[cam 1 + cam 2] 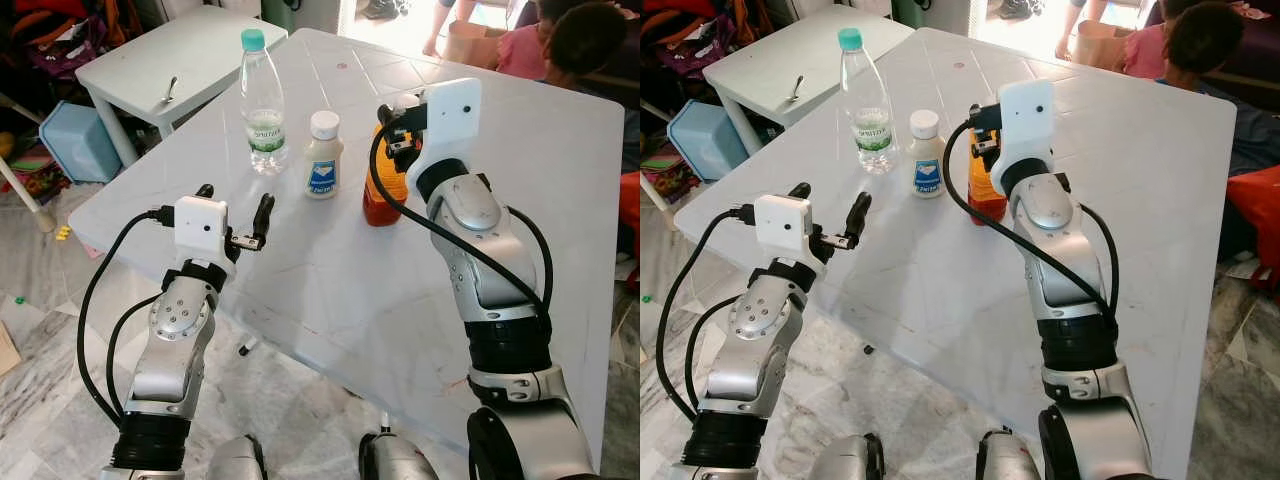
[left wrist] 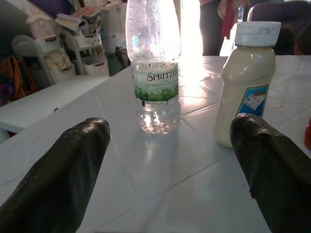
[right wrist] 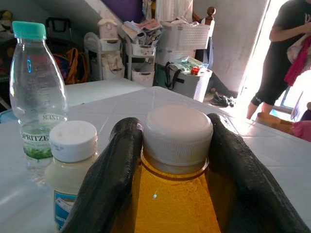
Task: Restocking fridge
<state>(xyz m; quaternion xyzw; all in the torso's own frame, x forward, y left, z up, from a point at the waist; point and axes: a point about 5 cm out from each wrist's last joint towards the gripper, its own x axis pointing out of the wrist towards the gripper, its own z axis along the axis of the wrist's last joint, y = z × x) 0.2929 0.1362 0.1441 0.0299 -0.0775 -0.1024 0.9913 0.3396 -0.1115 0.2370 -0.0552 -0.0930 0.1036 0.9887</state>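
Three bottles stand in a row on the white table (image 1: 330, 290). At the left is a clear Spritzer water bottle (image 1: 262, 110) with a teal cap, in the middle a cream-coloured sauce bottle (image 1: 323, 160) with a white cap, and at the right an orange bottle (image 1: 383, 200) with a white cap. My right gripper (image 1: 395, 125) is shut on the orange bottle (image 3: 177, 194), a black finger (image 3: 112, 179) pressed on each side of its neck. My left gripper (image 1: 235, 200) hovers open over the table's near left part, aimed at the water bottle (image 2: 155, 82) and the sauce bottle (image 2: 248, 82).
A small white side table (image 1: 190, 50) with a spoon (image 1: 170, 90) stands beyond the table's left corner, with a blue bin (image 1: 75, 140) beside it. People sit at the far right (image 1: 560, 40). One person stands by the bright doorway (image 3: 282, 53). Cluttered shelves line the back wall.
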